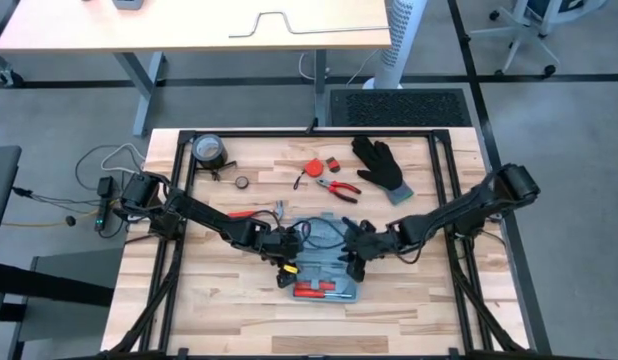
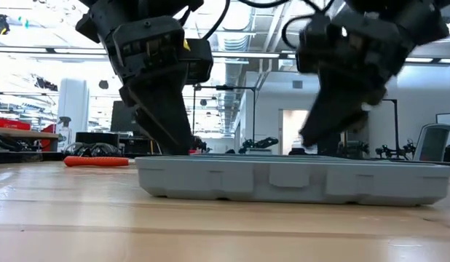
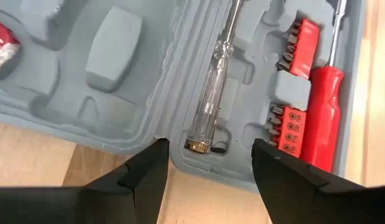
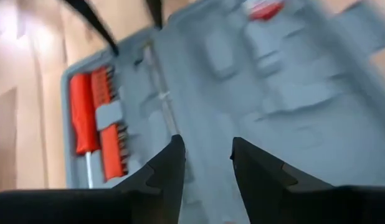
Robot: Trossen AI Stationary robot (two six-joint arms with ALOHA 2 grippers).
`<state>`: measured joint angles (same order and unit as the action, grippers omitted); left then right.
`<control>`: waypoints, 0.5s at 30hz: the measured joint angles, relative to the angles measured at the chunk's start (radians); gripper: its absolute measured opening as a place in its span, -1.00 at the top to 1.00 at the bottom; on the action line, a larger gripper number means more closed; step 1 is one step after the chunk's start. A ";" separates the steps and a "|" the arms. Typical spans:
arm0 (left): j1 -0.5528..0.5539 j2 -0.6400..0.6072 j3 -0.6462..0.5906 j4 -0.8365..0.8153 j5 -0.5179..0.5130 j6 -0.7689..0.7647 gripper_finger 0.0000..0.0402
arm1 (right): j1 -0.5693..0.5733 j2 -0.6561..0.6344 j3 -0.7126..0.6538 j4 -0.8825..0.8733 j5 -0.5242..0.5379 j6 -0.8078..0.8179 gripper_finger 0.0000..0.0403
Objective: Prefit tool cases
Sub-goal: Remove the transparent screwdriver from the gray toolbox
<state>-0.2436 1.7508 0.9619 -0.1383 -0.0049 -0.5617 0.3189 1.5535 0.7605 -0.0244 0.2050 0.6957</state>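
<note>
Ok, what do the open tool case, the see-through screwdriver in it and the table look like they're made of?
Tool case: probably moulded plastic, matte grey-blue, going by its rounded formed slots. See-through screwdriver: handle looks like clear glossy plastic with a brassy metal end cap; the shaft seems bare metal. Table: light wood, with visible plank seams and grain; the finish is hard to judge.

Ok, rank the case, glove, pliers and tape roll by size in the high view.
Case, the largest, though partly hidden by the arms. Then glove, then pliers and tape roll, too close to call.
</note>
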 joint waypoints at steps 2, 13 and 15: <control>0.000 0.000 0.000 0.010 0.000 0.000 -0.08 | 0.014 0.048 0.000 0.039 -0.020 0.031 0.31; 0.000 -0.001 0.084 -0.048 0.027 0.142 -0.07 | 0.063 0.145 0.004 0.058 -0.016 0.135 0.32; 0.000 0.000 0.107 -0.077 0.018 0.180 -0.06 | 0.063 0.146 0.003 0.056 -0.020 0.138 0.32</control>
<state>-0.2436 1.7512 1.0692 -0.2153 0.0136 -0.3821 0.3817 1.6993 0.7635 0.0317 0.1852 0.8338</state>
